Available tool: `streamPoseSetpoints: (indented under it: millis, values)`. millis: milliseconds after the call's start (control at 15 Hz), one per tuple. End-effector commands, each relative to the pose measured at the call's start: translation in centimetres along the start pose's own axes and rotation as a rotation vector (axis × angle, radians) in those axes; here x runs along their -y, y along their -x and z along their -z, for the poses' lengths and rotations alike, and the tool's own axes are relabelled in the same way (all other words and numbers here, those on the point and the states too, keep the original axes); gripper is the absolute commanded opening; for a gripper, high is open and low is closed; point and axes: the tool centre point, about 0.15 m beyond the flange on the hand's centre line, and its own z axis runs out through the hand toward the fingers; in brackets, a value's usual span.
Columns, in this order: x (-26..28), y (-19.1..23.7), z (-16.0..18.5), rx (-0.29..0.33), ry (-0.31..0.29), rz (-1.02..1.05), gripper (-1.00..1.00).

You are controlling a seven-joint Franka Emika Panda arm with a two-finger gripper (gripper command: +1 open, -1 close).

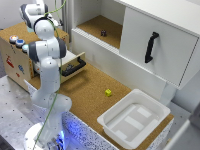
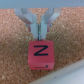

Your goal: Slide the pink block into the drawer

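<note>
Pink block (image 2: 40, 54) on cork tabletop (image 2: 12, 57), flat, dark letter on its upper face, seen only in wrist view. Cube-like, so no long axis to line up. Not found in exterior view; probably hidden behind the arm (image 1: 47, 55).

Gripper (image 2: 40, 34) right at the block's edge, tips touching or a hair off; blur prevents a firmer call. Fingers (image 2: 34, 22) drawn together with no visible gap, closed on nothing. Not clamped around the block, just butted against one side face, roughly centred on it. Reads as a push pose, not a grasp.

Drawer (image 1: 71, 64) pulled open in exterior view, black bar handle (image 1: 73, 68) facing out, partly hidden by the arm. Sits at about 10 o'clock from yellow block (image 1: 108, 92) and about 10 o'clock from white bin (image 1: 134, 118). Absent from wrist view, so the block-to-drawer bearing cannot be read directly.

Key relation: block directly ahead of the closed tips, on the push line. Judgement: push in hand, block not yet in drawer. Risk: off-centre contact could spin the cube off line.

White door (image 1: 155, 47) at about 2 o'clock from drawer, not involved.
</note>
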Motion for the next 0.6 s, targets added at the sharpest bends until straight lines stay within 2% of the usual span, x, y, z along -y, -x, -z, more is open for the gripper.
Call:
streamPoseSetpoints:
  millis: [0,533]
  values:
    - [-0.5,4.5,-1.3,-0.103,-0.003,0.026,-1.0]
    - [-2.5,9.4,-2.3,-0.142,-0.007,-0.008,-1.0]
